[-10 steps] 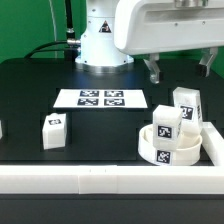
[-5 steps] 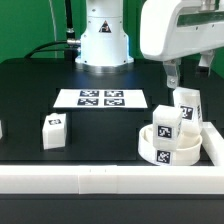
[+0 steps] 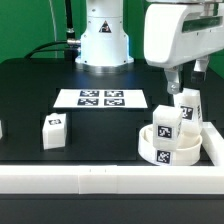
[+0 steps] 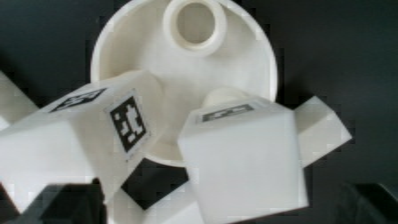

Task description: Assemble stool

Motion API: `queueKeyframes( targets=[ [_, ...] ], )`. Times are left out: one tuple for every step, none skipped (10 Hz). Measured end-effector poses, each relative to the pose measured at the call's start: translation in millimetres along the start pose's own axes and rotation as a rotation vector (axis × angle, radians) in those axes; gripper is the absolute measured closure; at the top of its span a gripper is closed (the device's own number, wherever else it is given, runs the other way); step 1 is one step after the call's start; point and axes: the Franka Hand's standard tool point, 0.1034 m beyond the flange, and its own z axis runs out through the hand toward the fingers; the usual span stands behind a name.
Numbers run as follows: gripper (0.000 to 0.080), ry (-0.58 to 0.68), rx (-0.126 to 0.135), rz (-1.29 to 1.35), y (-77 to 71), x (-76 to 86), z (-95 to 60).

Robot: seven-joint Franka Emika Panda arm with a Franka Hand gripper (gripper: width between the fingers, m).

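A leg (image 3: 165,122) stands on the seat (image 3: 148,146), another leg (image 3: 187,105) beside.

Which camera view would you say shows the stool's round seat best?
The wrist view: it looks down on the seat, showing its round top and hole, though two legs overlap it. The exterior view shows the seat small, mainly its tagged side.

A matt black bench (image 3: 30,90) fills the scene under soft, even light. The marker board (image 3: 100,98) lies flat near its middle. A long white rail (image 3: 90,181) borders the near edge, and a side rail (image 3: 214,140) stands at the exterior view's right. Behind, there is a bright green backdrop, with black cables (image 3: 68,22).
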Motion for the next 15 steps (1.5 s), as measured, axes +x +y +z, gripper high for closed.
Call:
queueKeyframes(
  targets=[
    [0.0151, -0.005, 0.002, -0.001, -0.2, 0.1, 4.7],
    [0.0151, -0.01, 0.004, 0.002, -1.2, 0.3, 9.2],
    [0.0151, -0.013, 0.008, 0.01, -3.8, 1.1, 12.4],
    [0.0151, -0.015, 0.01, 0.022, -6.7, 2.5, 14.0],
    [0.0151, -0.013, 0.01, 0.033, -10.4, 5.3, 14.5],
    [0.0151, -0.013, 0.012, 0.034, -12.6, 6.6, 14.8],
    [0.0151, -0.014, 0.012, 0.036, -12.3, 5.6, 15.3],
    [0.0151, -0.016, 0.014, 0.039, -11.3, 3.9, 16.6],
    [0.0151, -0.018, 0.015, 0.039, -11.5, 3.2, 17.8],
    [0.0151, -0.02, 0.015, 0.04, -11.3, 2.7, 19.0],
    [0.0286, -0.021, 0.016, 0.041, -10.9, 2.0, 19.8],
    [0.0286, -0.021, 0.016, 0.042, -10.6, 1.7, 19.8],
    [0.0425, -0.021, 0.016, 0.043, -10.5, 1.4, 19.9],
    [0.0462, -0.021, 0.016, 0.051, -10.4, 1.3, 19.9],
    [0.0462, -0.021, 0.016, 0.073, -10.3, 1.2, 19.9]
  ],
)
